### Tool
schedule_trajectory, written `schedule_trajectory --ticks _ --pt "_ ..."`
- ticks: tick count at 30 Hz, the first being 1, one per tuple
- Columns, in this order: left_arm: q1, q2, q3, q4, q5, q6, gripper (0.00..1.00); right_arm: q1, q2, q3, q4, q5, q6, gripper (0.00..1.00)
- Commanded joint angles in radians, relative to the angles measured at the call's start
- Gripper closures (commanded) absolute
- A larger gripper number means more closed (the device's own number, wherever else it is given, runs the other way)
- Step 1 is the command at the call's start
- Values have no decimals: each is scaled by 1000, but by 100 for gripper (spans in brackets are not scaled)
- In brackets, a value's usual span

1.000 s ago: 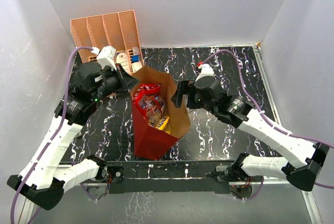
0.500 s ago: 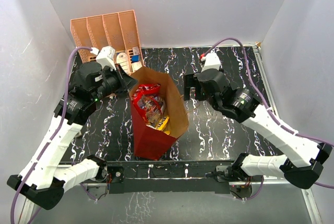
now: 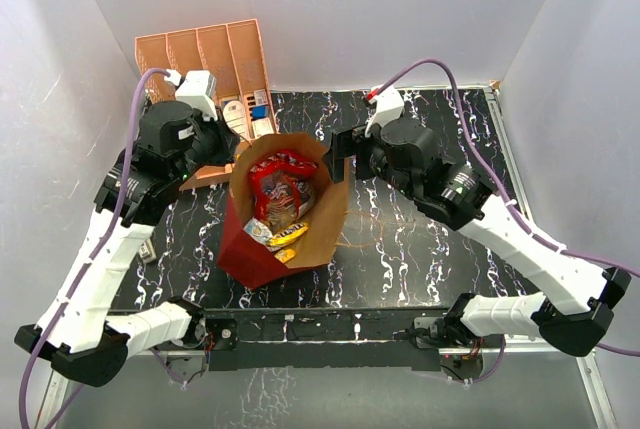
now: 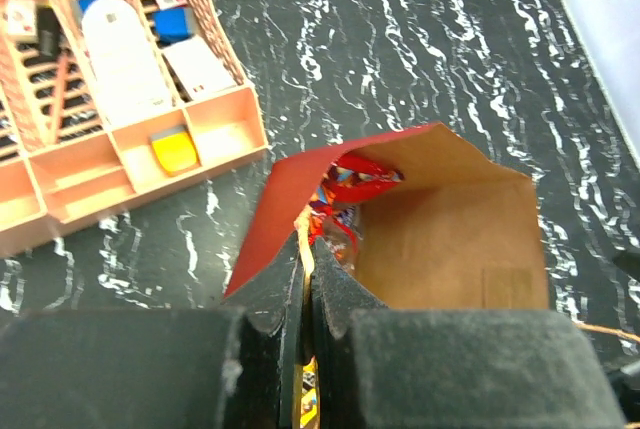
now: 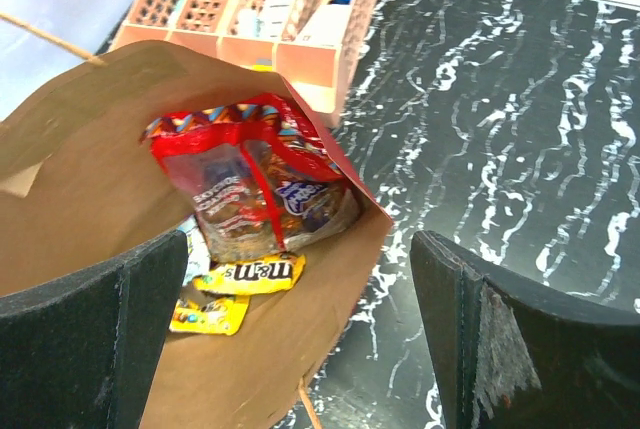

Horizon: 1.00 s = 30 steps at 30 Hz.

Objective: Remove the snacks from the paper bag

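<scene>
Change: paper bag (image 3: 245, 249) tipped leftward on the surface (image 3: 420, 249), mouth wider | left jaws: clamped on its cord handle | right jaws: fully spread, empty, now at paper bag's right rim | snacks reachable, none out

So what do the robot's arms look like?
The left arm and right arm are the same: long white tubes joined by chunky black joints, with a thin purple cable looping along each. Near each wrist sits a small white box. The fingers are flat, black and blocky.
</scene>
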State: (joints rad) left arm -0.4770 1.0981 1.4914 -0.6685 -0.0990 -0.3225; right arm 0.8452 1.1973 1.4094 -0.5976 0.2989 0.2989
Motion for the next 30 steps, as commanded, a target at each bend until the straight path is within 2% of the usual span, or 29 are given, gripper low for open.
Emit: schedule_trajectory --ticks 1,6,9,12,15,18,21,24,30 --pt "1 -47 65 90 -85 159 100 0 -22 -23 132 -127 29 2" --pt "0 -80 4 152 205 185 100 0 -48 -83 199 -294 10 2" --pt "0 -105 -48 208 352 139 100 0 -63 -130 261 -449 -29 2" --pt "0 -123 -104 292 452 74 100 3 -61 -176 322 -516 -32 2" --pt "0 -118 -152 361 522 -5 100 20 -27 -193 338 -495 -11 2" --pt "0 -118 -196 412 570 -72 100 64 11 -229 379 -376 18 2" --pt "0 -125 -219 435 583 -104 100 90 25 -329 516 -239 130 2" --pt "0 -124 -213 431 593 -113 100 100 61 -406 669 -225 212 2" --pt "0 -123 -195 442 627 -141 100 124 184 -411 835 -97 197 2"
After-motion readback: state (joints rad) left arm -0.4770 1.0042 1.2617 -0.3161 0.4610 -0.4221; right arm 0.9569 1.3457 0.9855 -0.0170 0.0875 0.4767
